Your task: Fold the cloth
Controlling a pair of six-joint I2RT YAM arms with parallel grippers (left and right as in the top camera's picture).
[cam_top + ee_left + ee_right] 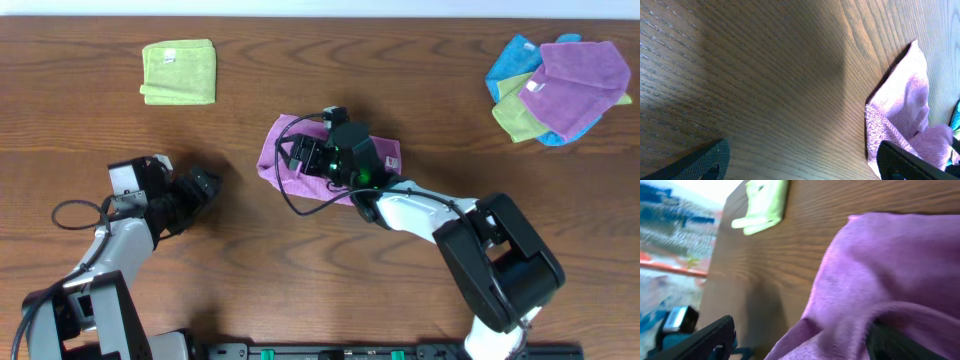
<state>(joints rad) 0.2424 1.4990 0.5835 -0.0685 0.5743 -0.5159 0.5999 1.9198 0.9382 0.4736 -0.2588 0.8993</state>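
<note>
Two grippers, both with jaws apart: the left gripper (204, 186) hovers near the cloth (272, 150), which lies rumpled at the middle of the table (420, 80); the right gripper (296, 156) straddles a raised fold. We judge the cloth light, limp and grippy, best pinched at a corner.
</note>
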